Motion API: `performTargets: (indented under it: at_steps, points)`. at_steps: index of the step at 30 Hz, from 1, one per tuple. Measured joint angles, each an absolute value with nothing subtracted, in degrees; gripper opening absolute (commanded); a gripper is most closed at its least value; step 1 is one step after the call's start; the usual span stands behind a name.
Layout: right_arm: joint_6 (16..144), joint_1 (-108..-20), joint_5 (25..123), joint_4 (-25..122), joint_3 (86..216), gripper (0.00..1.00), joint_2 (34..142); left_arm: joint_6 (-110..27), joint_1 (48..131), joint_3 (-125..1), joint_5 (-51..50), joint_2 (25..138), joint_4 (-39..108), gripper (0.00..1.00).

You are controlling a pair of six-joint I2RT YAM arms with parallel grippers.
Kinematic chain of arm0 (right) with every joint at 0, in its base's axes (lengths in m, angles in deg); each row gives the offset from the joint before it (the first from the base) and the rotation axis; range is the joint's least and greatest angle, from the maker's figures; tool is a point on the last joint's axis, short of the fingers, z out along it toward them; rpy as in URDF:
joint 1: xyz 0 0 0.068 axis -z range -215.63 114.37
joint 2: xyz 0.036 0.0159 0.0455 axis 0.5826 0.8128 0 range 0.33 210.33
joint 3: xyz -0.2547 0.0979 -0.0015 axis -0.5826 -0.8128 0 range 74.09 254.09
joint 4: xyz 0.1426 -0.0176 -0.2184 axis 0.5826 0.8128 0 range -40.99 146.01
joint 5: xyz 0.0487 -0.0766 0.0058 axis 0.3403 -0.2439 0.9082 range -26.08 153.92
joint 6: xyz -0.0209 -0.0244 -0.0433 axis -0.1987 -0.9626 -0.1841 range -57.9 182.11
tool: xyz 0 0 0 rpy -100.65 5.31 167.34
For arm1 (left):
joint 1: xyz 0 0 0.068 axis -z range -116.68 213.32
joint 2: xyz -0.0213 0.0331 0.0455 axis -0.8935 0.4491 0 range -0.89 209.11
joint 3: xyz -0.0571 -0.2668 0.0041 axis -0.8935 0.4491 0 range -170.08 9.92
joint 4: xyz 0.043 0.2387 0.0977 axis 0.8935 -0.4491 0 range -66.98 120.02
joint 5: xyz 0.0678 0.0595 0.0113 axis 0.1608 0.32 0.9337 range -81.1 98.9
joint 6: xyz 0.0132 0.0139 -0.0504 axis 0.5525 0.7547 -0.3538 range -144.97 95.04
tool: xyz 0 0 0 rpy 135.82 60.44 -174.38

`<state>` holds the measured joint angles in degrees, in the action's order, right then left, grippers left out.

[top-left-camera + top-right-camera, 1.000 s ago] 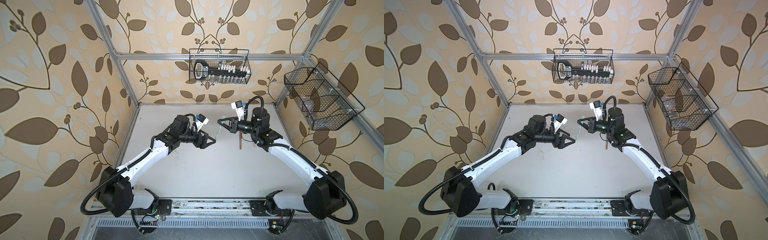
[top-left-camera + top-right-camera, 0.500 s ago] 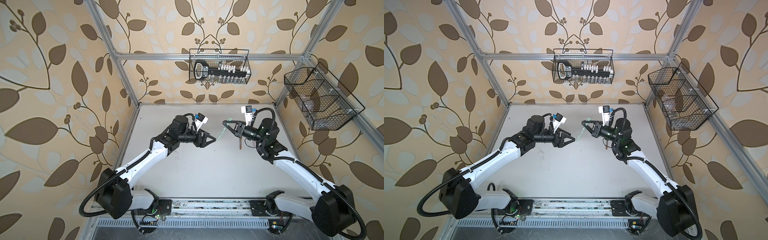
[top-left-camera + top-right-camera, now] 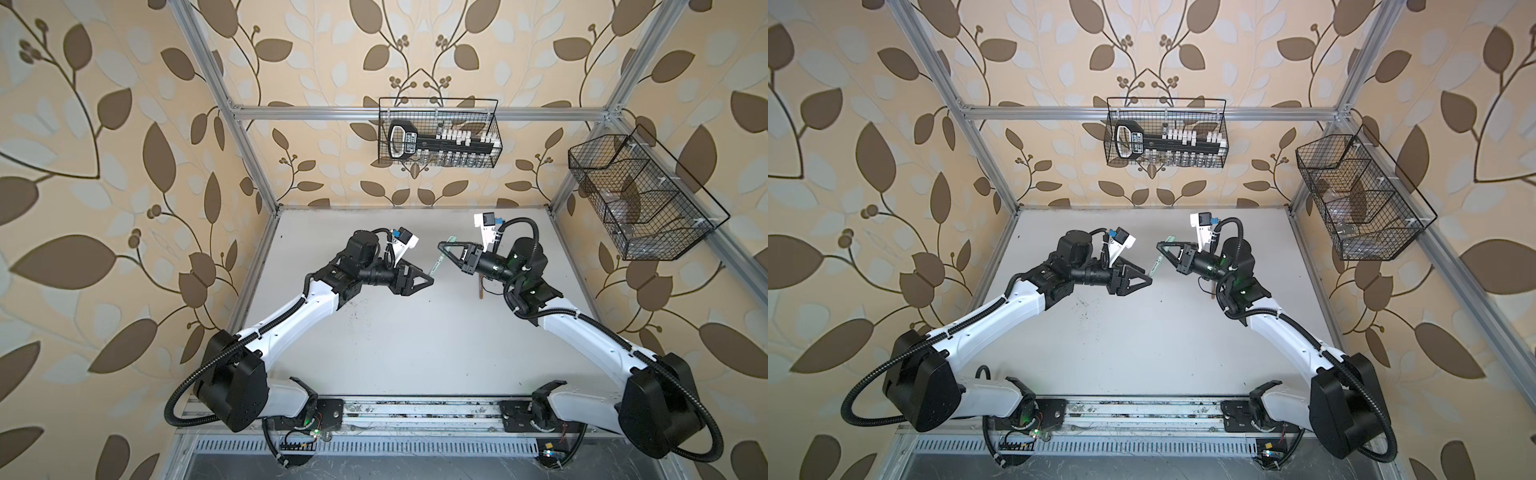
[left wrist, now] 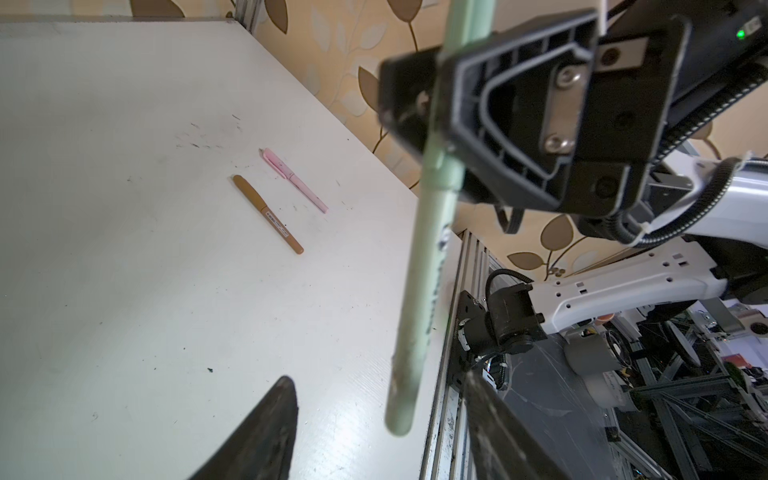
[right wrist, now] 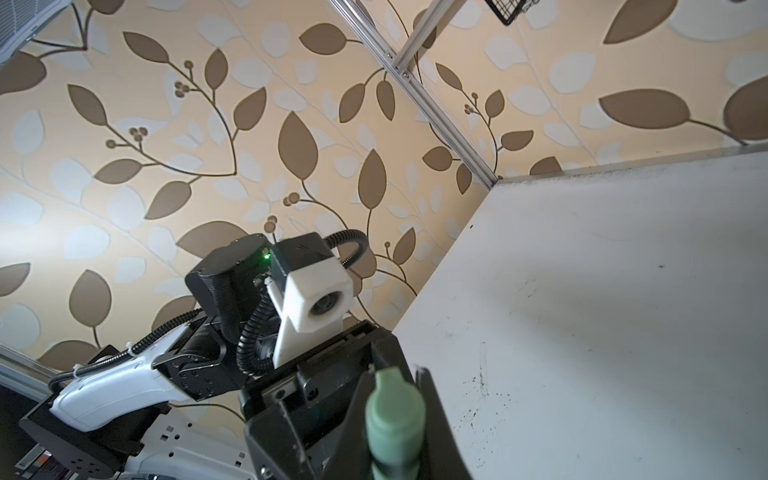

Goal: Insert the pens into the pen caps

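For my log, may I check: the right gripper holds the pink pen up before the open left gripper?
Not quite: the right gripper holds the pale green pen, not the pink one, as the left wrist view shows; the pink pen lies on the table. The rest stands: it is held up before the open left gripper.

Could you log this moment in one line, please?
right gripper: shut on green pen | left gripper: jaws open around its end | brown pen, pink pen: capped, on table
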<state>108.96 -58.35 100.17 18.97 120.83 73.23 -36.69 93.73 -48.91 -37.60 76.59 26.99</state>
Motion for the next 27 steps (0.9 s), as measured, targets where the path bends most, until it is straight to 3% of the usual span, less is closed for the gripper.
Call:
performTargets:
  at_steps: [7, 15, 17, 23, 27]
  points:
    - [108.98, -59.42, 100.43, 18.36, 122.82, 0.0, 77.45, -36.93, 93.73, -48.91, -38.65, 76.65, 27.21, 0.51]
    - [109.06, -59.84, 100.93, 16.48, 123.93, 0.0, 79.07, -35.53, 93.66, -48.98, -37.56, 77.63, 26.07, 0.33]
    - [109.09, -59.9, 100.93, 16.43, 123.93, 0.0, 79.18, -35.36, 93.66, -49.02, -37.16, 78.12, 25.41, 0.21]
    - [108.87, -60.01, 100.74, 16.96, 123.96, 0.0, 79.16, -33.61, 93.73, -49.28, -35.85, 78.88, 24.8, 0.0]
    - [107.05, -60.34, 99.84, 18.58, 124.15, 0.0, 79.02, -32.95, 93.73, -49.79, -35.48, 79.51, 23.82, 0.0]
